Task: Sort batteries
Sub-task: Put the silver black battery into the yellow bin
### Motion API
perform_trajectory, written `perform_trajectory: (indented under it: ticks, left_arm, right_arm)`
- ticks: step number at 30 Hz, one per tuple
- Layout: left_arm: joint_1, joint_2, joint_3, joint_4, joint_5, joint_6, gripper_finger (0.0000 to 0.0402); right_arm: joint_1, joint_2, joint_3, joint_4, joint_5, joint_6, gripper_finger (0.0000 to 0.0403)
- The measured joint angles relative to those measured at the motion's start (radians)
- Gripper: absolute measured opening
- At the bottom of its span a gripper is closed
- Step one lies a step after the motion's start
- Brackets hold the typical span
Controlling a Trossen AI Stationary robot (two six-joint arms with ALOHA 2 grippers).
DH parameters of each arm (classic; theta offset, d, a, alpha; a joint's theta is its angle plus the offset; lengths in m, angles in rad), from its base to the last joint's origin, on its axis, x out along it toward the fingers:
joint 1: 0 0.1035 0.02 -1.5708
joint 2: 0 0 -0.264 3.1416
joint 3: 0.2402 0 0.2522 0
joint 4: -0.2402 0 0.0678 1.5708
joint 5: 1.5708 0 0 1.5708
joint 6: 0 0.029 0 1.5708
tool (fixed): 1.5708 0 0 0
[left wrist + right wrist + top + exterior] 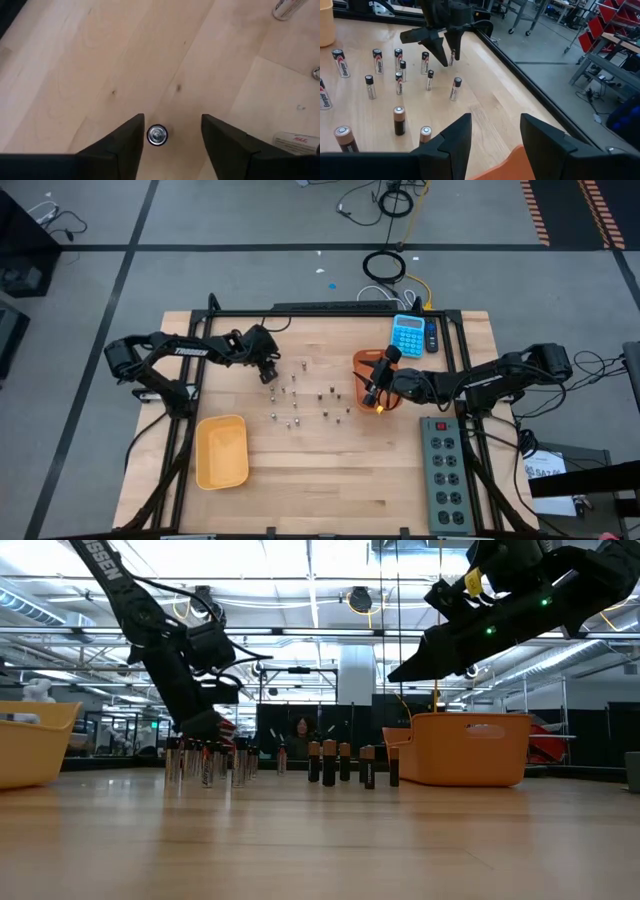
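I see a pale wooden tabletop [330,480] with a loose cluster of small upright cylindrical batteries [300,395], silvery-grey and dark, standing near its middle. My left gripper [268,370] reaches in from the left edge and hangs low at the far-left fringe of that cluster, fingers spread apart around one upright silver-capped battery [157,135] without touching it. My right gripper [373,395] sits raised above the rim of an orange plastic bin [360,362] just right of the cluster, its fingers open and holding nothing. A yellow plastic bin [222,450] lies toward the near-left corner, well apart from the batteries. A blue calculator [407,334] rests at the far edge beside the orange bin, and a grey power strip [446,472] lies along the near-right edge.
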Motion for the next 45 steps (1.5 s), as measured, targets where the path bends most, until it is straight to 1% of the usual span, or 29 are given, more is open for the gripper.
perform_trajectory:
  ticks: [2, 4, 8, 9, 12, 15, 17, 20, 21, 23, 26, 28, 32, 36, 40, 45]
  left_arm:
    - [0.0, 0.0, 0.0, 0.0, 0.0, 0.0, 0.0173]
    - [0.0, 0.0, 0.0, -0.001, -0.001, 0.0, 0.014]
    - [0.0, 0.0, 0.0, -0.018, -0.022, 0.0, 0.0047]
    - [0.0, 0.0, 0.0, -0.018, -0.028, -0.001, 0.0032]
    - [0.0, -0.006, 0.0, -0.023, -0.087, -0.001, 0.0031]
    - [-0.004, -0.054, 0.017, -0.055, -0.142, 0.0, 0.0031]
    - [-0.008, -0.117, 0.055, -0.098, -0.154, 0.0, 0.0031]
    - [-0.027, -0.245, 0.119, -0.196, -0.154, -0.006, 0.0031]
    - [-0.039, -0.289, 0.144, -0.238, -0.148, -0.023, 0.0031]
    - [-0.067, -0.369, 0.198, -0.35, -0.101, -0.083, 0.0031]
    - [-0.116, -0.451, 0.241, -0.539, 0.062, -0.267, 0.0031]
    - [-0.179, -0.48, 0.238, -0.636, 0.142, -0.379, 0.0031]
    - [-0.384, -0.492, 0.221, -0.796, 0.202, -0.564, 0.0031]
    - [-0.594, -0.491, 0.193, -0.819, 0.278, -0.756, 0.0031]
    - [-0.746, -0.476, 0.173, -0.824, 0.277, -0.96, 0.0031]
    - [-0.887, -0.411, 0.171, -0.832, 0.217, -1.141, 0.0047]
  right_arm:
    - [0.0, 0.0, 0.0, -0.004, 0.0, 0.007, 0.016]
    - [0.0, 0.0, 0.0, -0.004, 0.0, 0.008, 0.016]
    - [0.0, 0.0, 0.0, -0.004, 0.0, 0.008, 0.016]
    - [0.0, 0.0, 0.0, -0.004, 0.0, 0.008, 0.016]
    - [0.0, 0.0, 0.0, -0.004, 0.0, 0.008, 0.016]
    - [0.0, 0.0, 0.0, -0.004, 0.0, 0.008, 0.016]
    - [0.0, 0.0, 0.0, -0.004, 0.0, 0.011, 0.016]
    - [0.0, 0.0, 0.0, -0.004, 0.0, 0.011, 0.016]
    - [0.0, 0.0, 0.0, -0.005, 0.0, 0.012, 0.016]
    - [0.0, 0.0, 0.0, -0.008, 0.0, 0.015, 0.016]
    - [0.0, 0.0, 0.0, -0.008, 0.0, 0.019, 0.016]
    - [0.0, 0.0, 0.0, -0.008, 0.0, 0.019, 0.016]
    - [0.0, 0.0, 0.0, -0.009, 0.0, 0.01, 0.016]
    - [0.004, 0.0, 0.0, -0.01, 0.0, 0.02, 0.016]
    - [0.019, 0.0, 0.0, -0.012, -0.004, 0.051, 0.016]
    - [0.052, 0.0, 0.0, -0.028, -0.004, 0.071, 0.016]
